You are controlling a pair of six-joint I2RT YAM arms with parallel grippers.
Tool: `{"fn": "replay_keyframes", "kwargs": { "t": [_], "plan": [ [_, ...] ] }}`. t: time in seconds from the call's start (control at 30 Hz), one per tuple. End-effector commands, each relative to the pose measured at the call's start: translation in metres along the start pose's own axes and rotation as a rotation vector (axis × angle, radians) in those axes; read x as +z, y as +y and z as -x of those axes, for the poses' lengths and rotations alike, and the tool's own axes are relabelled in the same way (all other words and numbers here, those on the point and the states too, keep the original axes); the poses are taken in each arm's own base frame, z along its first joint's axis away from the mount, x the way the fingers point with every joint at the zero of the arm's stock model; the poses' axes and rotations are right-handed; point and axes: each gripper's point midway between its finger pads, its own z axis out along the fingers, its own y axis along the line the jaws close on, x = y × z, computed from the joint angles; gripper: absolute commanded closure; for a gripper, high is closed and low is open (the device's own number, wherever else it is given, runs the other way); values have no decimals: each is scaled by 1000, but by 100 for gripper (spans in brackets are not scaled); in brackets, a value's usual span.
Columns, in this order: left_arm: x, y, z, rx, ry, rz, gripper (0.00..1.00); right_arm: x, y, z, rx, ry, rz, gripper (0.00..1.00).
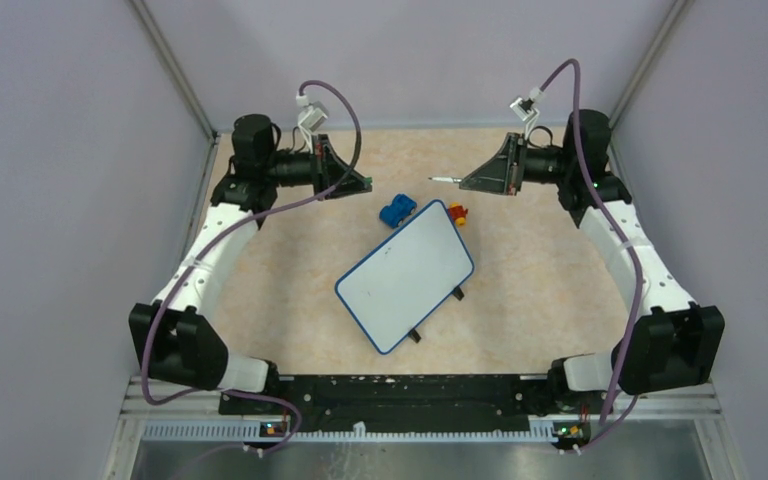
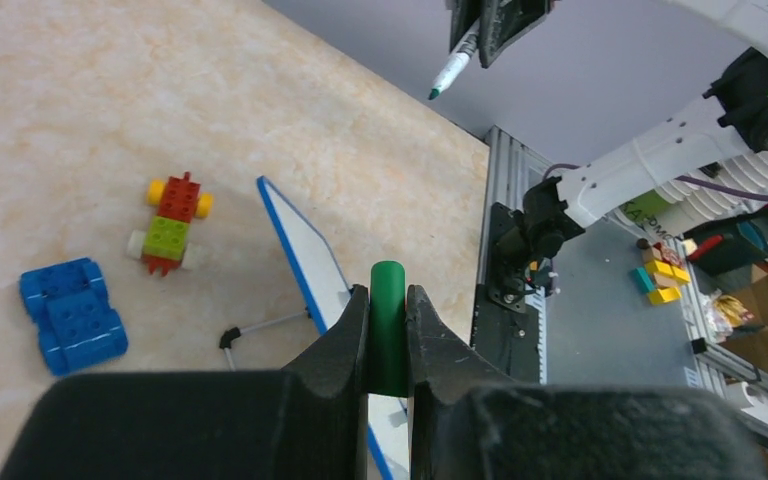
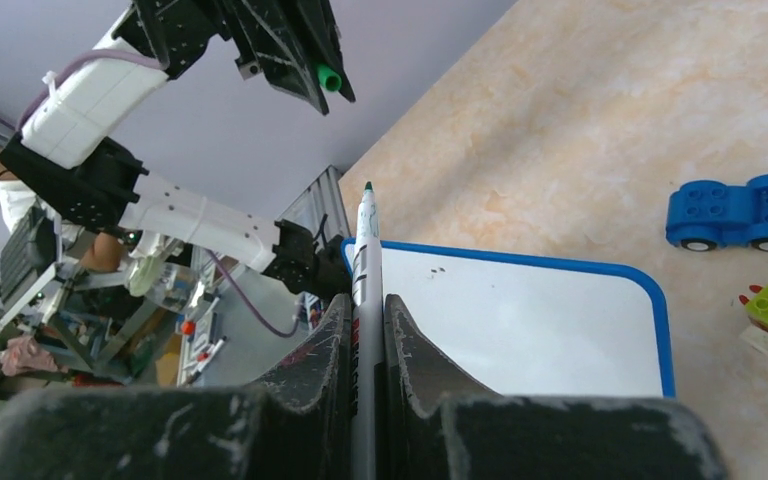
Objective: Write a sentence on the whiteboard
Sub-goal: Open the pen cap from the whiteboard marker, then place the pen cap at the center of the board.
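The whiteboard [image 1: 405,280] lies tilted in the middle of the table, white with a blue rim. It also shows in the left wrist view [image 2: 305,260] and the right wrist view [image 3: 520,320]. No sentence shows on it, only two small dark specks [image 3: 438,270]. My right gripper [image 1: 465,183] [image 3: 367,298] is shut on an uncapped white marker [image 3: 365,230] with a green tip, held above the table beyond the board's far end. My left gripper [image 1: 362,184] [image 2: 388,292] is shut on the green marker cap [image 2: 388,320], raised at the far left, facing the right gripper.
A blue toy car [image 1: 397,210] and a red, yellow and green brick toy [image 1: 457,213] sit just past the board's far edge. The board's black feet [image 1: 457,294] stick out on its right side. The black base rail [image 1: 380,395] runs along the near edge.
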Motion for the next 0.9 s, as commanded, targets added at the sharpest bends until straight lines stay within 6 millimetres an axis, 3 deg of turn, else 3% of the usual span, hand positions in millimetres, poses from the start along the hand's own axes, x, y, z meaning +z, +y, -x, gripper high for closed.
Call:
{"fn": "replay_keyframes", "kwargs": {
  "t": [0.0,0.1,0.17,0.27,0.53,0.7,0.87],
  "plan": [
    [-30,13,8,68,-37,89,100,-8,15,4,-106,15,-15,100],
    [-52,62,2,96,34,345,100,-10,5,-4,-117,44,-60,100],
    [-72,95,-18,81,152,534,100,-12,0,-9,-121,66,-90,100],
    [-103,128,-40,71,295,744,100,-14,-5,-12,-144,88,-116,100],
    [-160,168,-103,-3,610,1013,92,-8,-15,-32,-227,184,-179,100],
    [-168,184,-158,-123,757,1012,93,3,-13,-52,-263,244,-180,100],
    [-163,203,-191,-170,765,1016,94,8,-13,-64,-263,273,-165,100]
  ]
}}
